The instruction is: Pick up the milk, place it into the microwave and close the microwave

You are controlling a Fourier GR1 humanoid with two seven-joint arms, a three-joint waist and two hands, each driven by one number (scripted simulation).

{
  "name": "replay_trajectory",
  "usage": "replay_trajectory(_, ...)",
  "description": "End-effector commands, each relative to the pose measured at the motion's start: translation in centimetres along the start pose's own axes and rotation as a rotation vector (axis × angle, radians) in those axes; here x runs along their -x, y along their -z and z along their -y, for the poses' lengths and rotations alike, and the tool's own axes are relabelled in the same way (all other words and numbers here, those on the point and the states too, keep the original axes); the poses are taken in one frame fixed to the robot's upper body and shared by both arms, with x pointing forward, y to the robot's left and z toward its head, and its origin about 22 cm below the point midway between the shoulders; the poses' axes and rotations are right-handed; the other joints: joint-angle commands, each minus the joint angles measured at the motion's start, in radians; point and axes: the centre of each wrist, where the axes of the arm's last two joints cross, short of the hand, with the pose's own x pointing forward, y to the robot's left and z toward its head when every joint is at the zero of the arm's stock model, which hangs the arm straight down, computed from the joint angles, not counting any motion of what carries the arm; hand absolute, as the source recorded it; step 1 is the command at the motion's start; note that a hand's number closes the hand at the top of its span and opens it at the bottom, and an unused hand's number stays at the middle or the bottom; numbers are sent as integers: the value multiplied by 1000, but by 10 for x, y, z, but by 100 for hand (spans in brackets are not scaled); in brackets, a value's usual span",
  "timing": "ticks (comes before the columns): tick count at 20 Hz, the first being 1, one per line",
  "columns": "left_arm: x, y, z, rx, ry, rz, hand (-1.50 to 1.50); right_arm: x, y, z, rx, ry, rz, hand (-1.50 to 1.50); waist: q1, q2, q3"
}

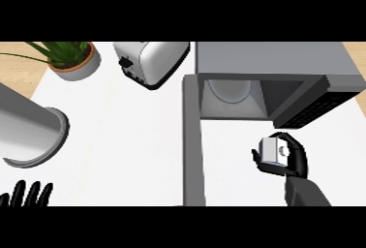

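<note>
The milk point(272, 149) stands upright, long axis vertical, just in front of the open microwave point(275, 82). The right hand point(287, 157) curls round it, fingers and thumb clasping its sides. The left hand point(27, 194) rests open at the lower-left edge.

Even, bright illumination with no visible source. The white counter point(121, 145) at centre left is nearly shadowless and uniformly pale. The microwave point(271, 72) at upper right has a darker cavity, shaded toward its right wall. Soft highlights mark the toaster point(150, 60) at upper centre. The metal cylinder point(28, 128) at left shows smooth grey gradients.
</note>
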Motion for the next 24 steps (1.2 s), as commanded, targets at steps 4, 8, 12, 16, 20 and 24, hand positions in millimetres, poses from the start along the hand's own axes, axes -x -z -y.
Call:
replay_trajectory(4, -6, 5, -8, 19, -8, -8, -150, -13, 34, -48, 75, 0, 118, 150, 5, 2, 0)
replay_trajectory(8, 3, 5, 10, 7, -4, 1, -150, -16, 32, -46, 59, 9, 123, 150, -10, -4, -1)
replay_trajectory(12, -10, -21, -21, -21, 4, 2, -150, -25, 20, -50, 46, 3, 148, 150, -22, -12, -3)
replay_trajectory(16, 3, -25, -3, -2, -11, -12, -150, -45, 15, -36, 30, 7, 136, 150, -35, -17, -4)
replay_trajectory(20, 2, -15, 15, 33, -25, -19, -150, -67, 0, -38, 29, -26, 123, 150, -27, -11, -3)
replay_trajectory(24, -18, -1, 10, 20, -37, -8, -150, -96, -29, -23, 0, -47, 104, 150, -33, -9, -3)
